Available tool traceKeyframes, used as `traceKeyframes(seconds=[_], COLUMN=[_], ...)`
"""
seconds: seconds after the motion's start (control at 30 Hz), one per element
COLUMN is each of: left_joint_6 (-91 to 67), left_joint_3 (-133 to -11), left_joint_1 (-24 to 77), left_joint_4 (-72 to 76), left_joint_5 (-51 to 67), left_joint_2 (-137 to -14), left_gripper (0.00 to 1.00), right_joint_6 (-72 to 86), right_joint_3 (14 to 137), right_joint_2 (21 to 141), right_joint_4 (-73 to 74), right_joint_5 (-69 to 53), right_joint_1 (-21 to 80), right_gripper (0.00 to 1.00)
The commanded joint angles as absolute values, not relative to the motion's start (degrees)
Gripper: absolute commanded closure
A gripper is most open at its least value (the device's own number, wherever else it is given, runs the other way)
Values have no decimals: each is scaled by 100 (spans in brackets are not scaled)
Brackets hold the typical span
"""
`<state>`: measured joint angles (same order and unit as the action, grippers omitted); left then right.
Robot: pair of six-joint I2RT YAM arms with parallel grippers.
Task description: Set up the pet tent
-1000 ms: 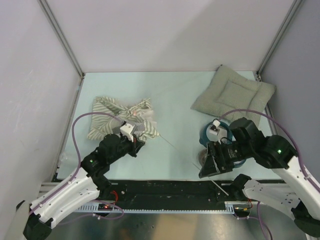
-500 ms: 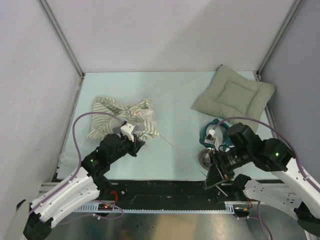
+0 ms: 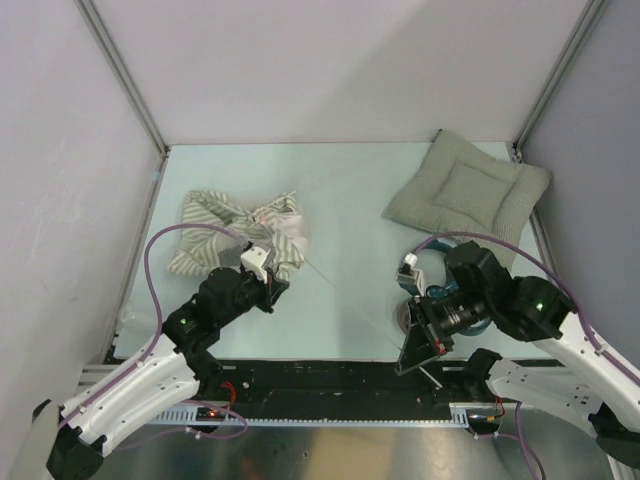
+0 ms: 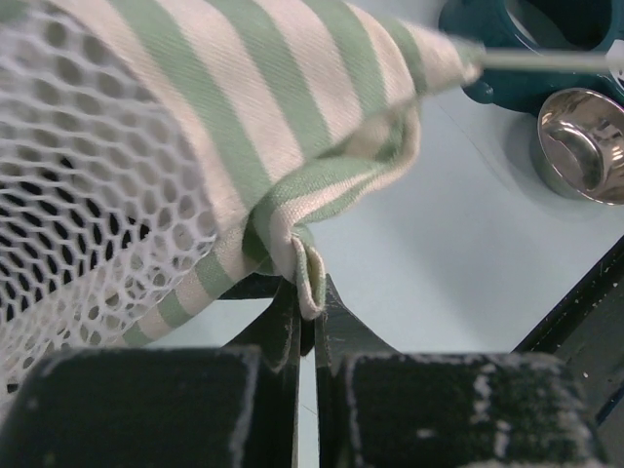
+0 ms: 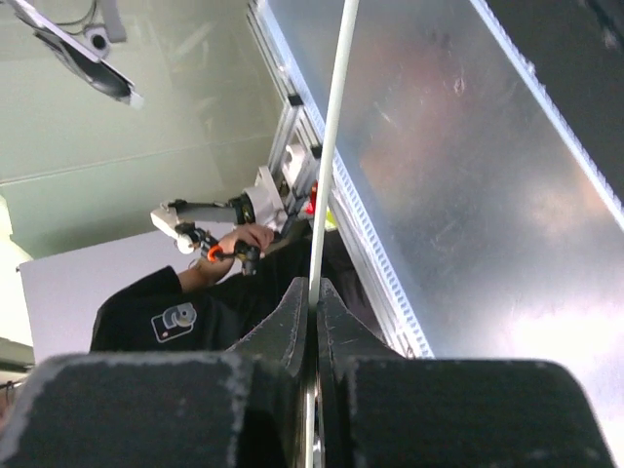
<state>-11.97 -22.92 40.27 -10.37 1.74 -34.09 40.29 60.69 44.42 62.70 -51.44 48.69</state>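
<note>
The pet tent (image 3: pixel 235 232) lies crumpled on the left of the table, olive-and-white striped with a small pink mark. My left gripper (image 3: pixel 277 287) is at its near edge, shut on a fold of the striped fabric (image 4: pixel 292 244); the tent's grey mesh (image 4: pixel 78 195) fills the left of the left wrist view. A thin white pole (image 3: pixel 350 300) runs from the tent toward the front edge. My right gripper (image 3: pixel 411 353) is shut on that pole (image 5: pixel 331 146), which passes straight up between its jaws in the right wrist view.
A quilted grey-green cushion (image 3: pixel 468 190) lies at the back right. A teal bowl (image 3: pixel 420 262) and a steel bowl (image 4: pixel 580 146) sit under my right arm. The black front rail (image 3: pixel 320 375) runs along the near edge.
My right gripper has shut on the thin pole and moved left and nearer the front rail. The tent fabric has shifted slightly to the left. My left gripper stays shut on the fabric.
</note>
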Motion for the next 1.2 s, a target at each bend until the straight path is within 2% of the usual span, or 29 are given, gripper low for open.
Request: traceKeyframes(seconds=[0.0,0.27,0.63,0.83,1.17], left_joint_6=[-1188,-1458,-1619,-1635,-1663], left_joint_3=[-2438,-2669,-2750,-2680,-2747], left_joint_1=[4044,4074,4178,4211,4212], left_joint_4=[-731,-731,-781,-950,-1275], left_joint_5=[324,480,296,218,81], left_joint_2=[-3402,-3523,-3224,-2968,-2540], left_gripper=[100,100,100,100,100], right_joint_6=[4289,4861,5124,4935,4433], right_joint_3=[5937,5407,5048,5159,5532], right_joint_2=[4485,5108,6346,7210,8158], right_joint_4=[4091,729,-2266,-3107,-3241], right_joint_5=[-5147,-4462,-2412,-1586,-1199], right_joint_1=[4934,5109,5623,5928,6084], right_gripper=[100,100,100,100,100])
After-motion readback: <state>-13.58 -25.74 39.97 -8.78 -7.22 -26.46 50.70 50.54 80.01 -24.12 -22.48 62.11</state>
